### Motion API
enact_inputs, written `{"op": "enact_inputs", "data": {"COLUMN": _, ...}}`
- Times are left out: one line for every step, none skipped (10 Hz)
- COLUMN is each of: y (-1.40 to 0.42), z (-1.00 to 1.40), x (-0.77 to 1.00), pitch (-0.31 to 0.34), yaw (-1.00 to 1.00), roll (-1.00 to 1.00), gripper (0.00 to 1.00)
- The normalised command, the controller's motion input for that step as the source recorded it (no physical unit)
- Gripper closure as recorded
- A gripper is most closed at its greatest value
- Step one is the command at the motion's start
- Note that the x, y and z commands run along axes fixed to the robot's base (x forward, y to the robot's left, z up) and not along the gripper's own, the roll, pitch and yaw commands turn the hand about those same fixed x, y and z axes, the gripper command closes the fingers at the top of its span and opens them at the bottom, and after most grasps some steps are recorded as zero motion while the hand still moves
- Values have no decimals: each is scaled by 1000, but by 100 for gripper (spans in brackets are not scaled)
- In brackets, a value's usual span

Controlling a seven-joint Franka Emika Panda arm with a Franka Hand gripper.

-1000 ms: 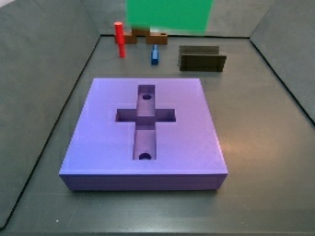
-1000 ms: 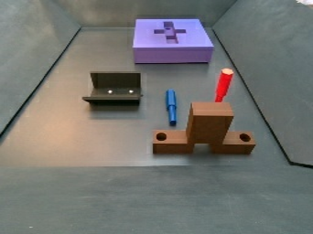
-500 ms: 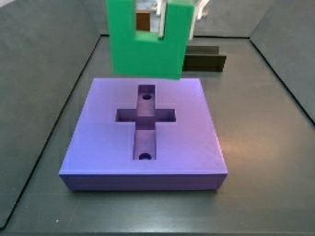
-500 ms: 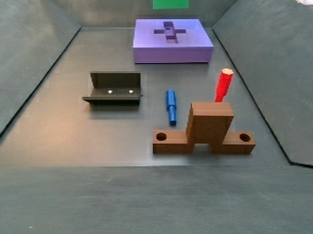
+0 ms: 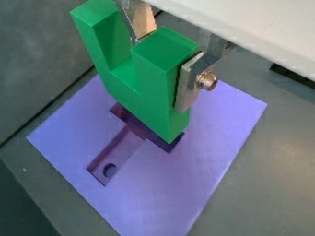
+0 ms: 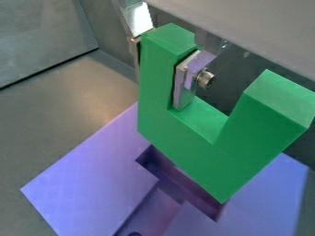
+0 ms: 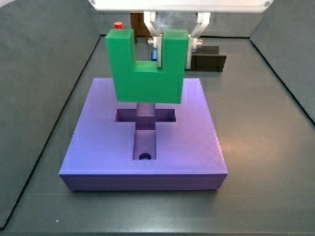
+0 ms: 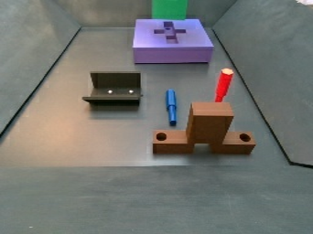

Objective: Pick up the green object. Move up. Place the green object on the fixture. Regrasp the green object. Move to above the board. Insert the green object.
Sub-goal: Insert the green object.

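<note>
In a side view the green object hangs upright, prongs up, just above the cross recess of the purple board. My gripper comes down from above and is shut on one prong. Both wrist views show the silver fingers clamping that prong of the green object over the board. From the far side camera, only the green object's lower part shows, above the board. The fixture stands empty.
A blue peg, a red post and a brown upside-down-T-shaped block stand on the grey floor beside the fixture. Dark walls enclose the work area.
The green object, held in my gripper, has come from the back over the board and dropped lower, close to the cross recess.
</note>
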Motion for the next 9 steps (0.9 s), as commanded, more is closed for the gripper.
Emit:
{"op": "enact_inputs", "data": {"y": -49, "z": -189, "x": 177, "pitch": -3, "yaw": 226, "roll": 287, "gripper": 100}}
{"op": "enact_inputs", "data": {"y": -54, "z": -226, "x": 191, "pitch": -39, "yaw": 223, "roll": 294, "gripper": 100}}
{"op": "enact_inputs", "data": {"y": -11, "z": -243, "x": 137, "pitch": -33, "yaw": 254, "roll": 280, "gripper": 100}}
{"op": "enact_inputs", "data": {"y": 0, "z": -149, "x": 63, "pitch": -46, "yaw": 80, "roll": 63, "gripper": 100}}
{"op": "enact_inputs", "data": {"y": 0, "z": -251, "x": 0, "pitch": -64, "yaw": 9, "roll": 0, "gripper": 100}}
{"op": "enact_inputs", "data": {"y": 0, "z": -200, "x": 0, "pitch": -79, "yaw": 0, "roll": -14, "gripper": 100}}
{"op": "enact_inputs", "data": {"y": 0, "z": -191, "x": -17, "pitch": -87, "yaw": 0, "roll": -60, "gripper": 100}}
{"op": "enact_inputs", "data": {"y": 0, "z": -229, "x": -31, "pitch": -107, "yaw": 0, "roll": -126, "gripper": 100}}
{"op": "enact_inputs", "data": {"y": 0, "z": -203, "x": -114, "pitch": -147, "yaw": 0, "roll": -147, "gripper": 100}}
